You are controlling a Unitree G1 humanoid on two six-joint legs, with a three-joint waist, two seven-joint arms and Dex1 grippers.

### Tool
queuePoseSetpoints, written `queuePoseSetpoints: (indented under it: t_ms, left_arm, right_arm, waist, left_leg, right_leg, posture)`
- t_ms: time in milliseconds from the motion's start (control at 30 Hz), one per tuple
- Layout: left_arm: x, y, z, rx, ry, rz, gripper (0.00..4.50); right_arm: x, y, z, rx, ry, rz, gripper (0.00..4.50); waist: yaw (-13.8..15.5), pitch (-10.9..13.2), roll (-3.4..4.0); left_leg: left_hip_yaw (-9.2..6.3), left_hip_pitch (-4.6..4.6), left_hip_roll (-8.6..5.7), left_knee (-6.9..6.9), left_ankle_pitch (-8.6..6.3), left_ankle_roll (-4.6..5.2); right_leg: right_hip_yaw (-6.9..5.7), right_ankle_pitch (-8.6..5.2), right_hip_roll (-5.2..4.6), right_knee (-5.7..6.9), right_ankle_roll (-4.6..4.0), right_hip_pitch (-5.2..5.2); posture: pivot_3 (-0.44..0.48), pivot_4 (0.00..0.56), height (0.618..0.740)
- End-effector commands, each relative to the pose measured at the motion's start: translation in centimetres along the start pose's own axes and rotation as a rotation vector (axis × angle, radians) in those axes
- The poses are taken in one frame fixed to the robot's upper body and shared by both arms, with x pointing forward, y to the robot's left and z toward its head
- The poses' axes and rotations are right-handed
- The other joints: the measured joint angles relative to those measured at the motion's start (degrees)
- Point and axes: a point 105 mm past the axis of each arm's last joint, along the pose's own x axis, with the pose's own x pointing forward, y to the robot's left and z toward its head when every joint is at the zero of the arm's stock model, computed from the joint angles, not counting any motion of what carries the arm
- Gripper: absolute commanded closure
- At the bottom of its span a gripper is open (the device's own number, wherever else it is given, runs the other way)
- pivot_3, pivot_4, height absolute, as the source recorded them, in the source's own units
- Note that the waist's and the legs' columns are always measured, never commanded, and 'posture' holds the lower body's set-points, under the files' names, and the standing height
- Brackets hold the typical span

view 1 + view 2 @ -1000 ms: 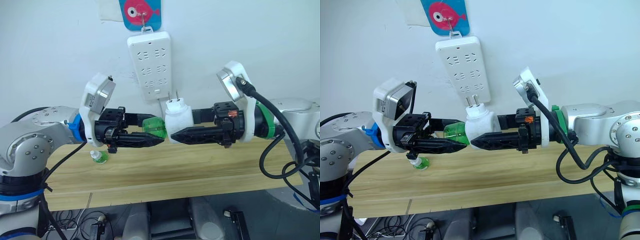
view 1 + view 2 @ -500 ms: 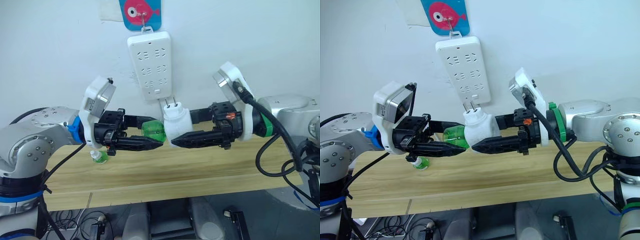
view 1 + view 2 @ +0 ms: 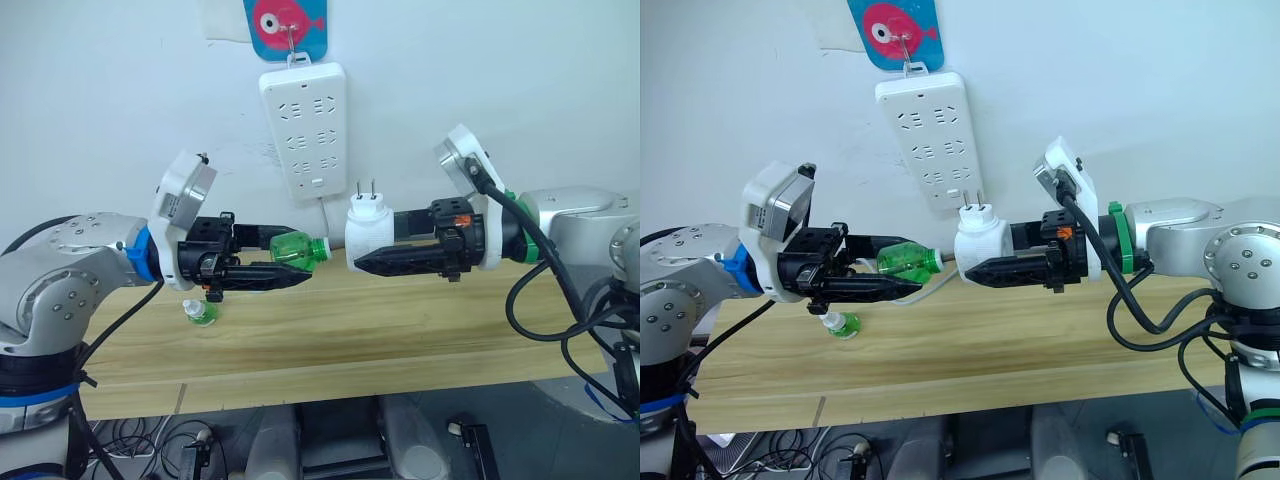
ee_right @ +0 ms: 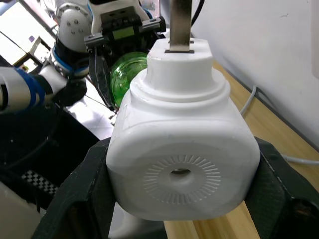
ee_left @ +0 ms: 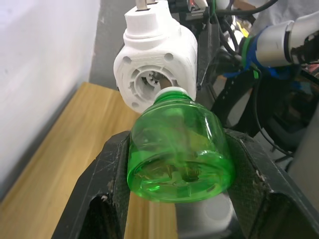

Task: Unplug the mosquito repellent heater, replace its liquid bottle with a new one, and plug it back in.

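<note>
My right gripper [image 3: 366, 248] is shut on the mosquito repellent heater [image 3: 370, 230], a white rounded cube held in the air with its two prongs pointing up. My left gripper [image 3: 290, 256] is shut on its liquid bottle [image 3: 297, 250], green and capless, lying sideways with its neck toward the heater. A small gap separates the bottle's neck from the heater's round socket [image 5: 152, 82]. The new one [image 3: 200, 312], green with a whitish cap, stands on the wooden table [image 3: 400, 340] below my left gripper.
A long white power strip [image 3: 302, 130] hangs on the wall above and behind the heater, under a blue card with a pink fish [image 3: 288, 22]. Its white cord [image 3: 935, 283] runs down to the table. The wall is close behind both grippers.
The bottle has come out of the heater, and the two grippers have drawn apart sideways. The heater has gone from tilted to upright.
</note>
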Motion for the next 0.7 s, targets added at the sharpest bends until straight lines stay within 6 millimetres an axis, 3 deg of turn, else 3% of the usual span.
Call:
queuePoseSetpoints:
  t_ms: [33, 200, 500, 700]
  left_arm:
    - [0.4, -1.4, 1.6, 0.081, -0.034, -0.077, 2.24]
    - [-0.2, -1.5, 1.4, 0.076, -0.025, -0.066, 2.24]
    - [-0.7, -1.3, 1.3, 0.079, -0.061, -0.036, 2.24]
    - [-0.8, -0.8, 1.7, 0.111, -0.116, 0.004, 2.24]
  right_arm:
    - [-0.6, -0.5, 0.6, -0.006, -0.022, -0.057, 1.48]
    - [-1.9, 0.0, 1.1, 0.044, -0.070, -0.002, 1.48]
    - [-3.8, 2.1, -0.2, 0.062, -0.008, 0.144, 1.48]
    - [-4.9, -0.9, -1.7, 0.082, 0.056, 0.002, 1.48]
  waist:
    - [0.09, 0.00, 0.00]
    - [0.37, 0.00, 0.00]
    - [0.63, -0.01, -0.01]
    - [0.68, -0.02, -0.02]
  left_leg:
    - [0.00, 0.00, 0.00, 0.00, 0.00, 0.00]
    - [0.00, 0.00, 0.00, 0.00, 0.00, 0.00]
    - [0.01, 0.01, 0.00, 0.00, 0.00, 0.00]
    - [0.01, 0.00, -0.02, 0.02, 0.00, 0.00]
  right_leg:
    - [0.00, 0.00, 0.00, 0.00, 0.00, 0.00]
    - [0.00, 0.00, 0.00, 0.01, 0.00, 0.00]
    - [0.00, 0.00, 0.00, 0.01, 0.00, 0.00]
    - [0.00, 0.00, 0.00, 0.03, 0.00, 0.00]
  posture:
    - [-0.153, 0.273, 0.730]
    - [-0.154, 0.266, 0.730]
    - [-0.159, 0.255, 0.730]
    - [-0.161, 0.246, 0.730]
